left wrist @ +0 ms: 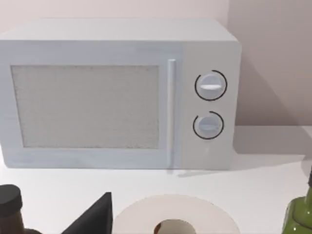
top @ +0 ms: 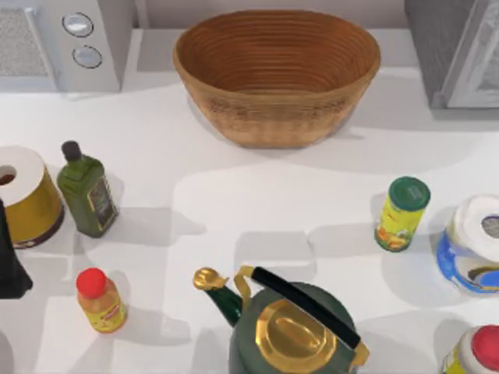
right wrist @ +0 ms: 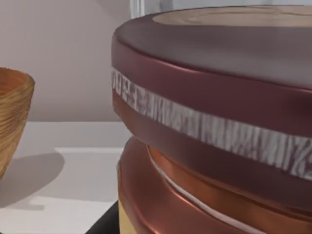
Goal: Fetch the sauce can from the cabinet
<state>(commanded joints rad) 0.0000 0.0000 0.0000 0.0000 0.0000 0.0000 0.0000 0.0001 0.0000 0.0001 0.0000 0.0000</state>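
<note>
The sauce can (right wrist: pixel 209 112) looms right in front of the right wrist camera, tilted. It has a dark red rim, a tan top, a whitish band and a coppery lower body. My right gripper (right wrist: pixel 195 229) is shut on it, with one dark fingertip (right wrist: pixel 105 223) showing under the can. The cabinet (top: pixel 437 47), dark grey with a pale framed door (top: pixel 477 62), stands at the table's back right corner. My left gripper (top: pixel 9 269) hangs parked at the table's left edge, beside a white-topped yellow tub (top: pixel 27 195).
A woven basket (top: pixel 277 117) sits at the back centre, a microwave (top: pixel 70 39) at the back left. On the left are an olive bottle (top: pixel 87 191) and a red-capped yellow bottle (top: pixel 100 300). A green kettle (top: pixel 292 327) stands in front. At the right are a green-lidded yellow can (top: pixel 401 212) and a blue tub (top: pixel 472 245).
</note>
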